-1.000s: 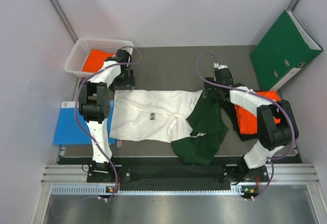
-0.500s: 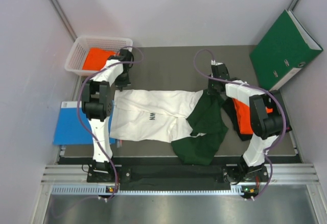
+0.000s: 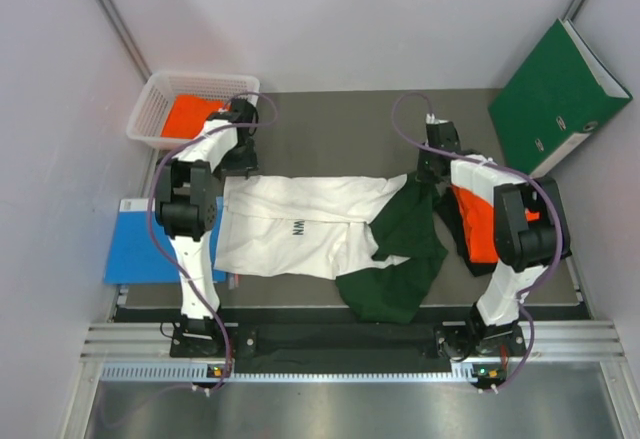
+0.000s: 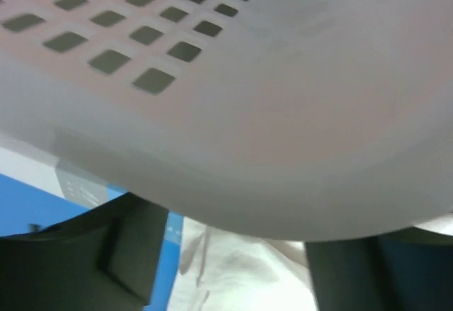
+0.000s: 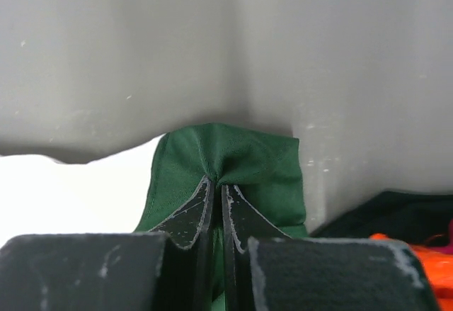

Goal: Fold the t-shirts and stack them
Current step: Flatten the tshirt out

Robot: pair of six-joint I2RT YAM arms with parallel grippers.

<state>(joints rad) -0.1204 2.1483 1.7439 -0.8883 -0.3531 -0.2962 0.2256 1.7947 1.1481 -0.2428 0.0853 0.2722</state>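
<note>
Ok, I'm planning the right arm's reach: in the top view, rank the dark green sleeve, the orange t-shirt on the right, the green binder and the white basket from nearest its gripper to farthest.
From the right gripper:
1. dark green sleeve, pinched in its fingers.
2. orange t-shirt, close on its right, under the arm.
3. green binder, back right corner.
4. white basket, far back left.

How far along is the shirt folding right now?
The stack on the right looks folded, orange on black. The white t-shirt lies spread out, unfolded. In hand: the right gripper pinches its green sleeve; the left gripper hangs open at the far corner. Left: fold it, plus the orange shirt in the basket, then stack.
</note>
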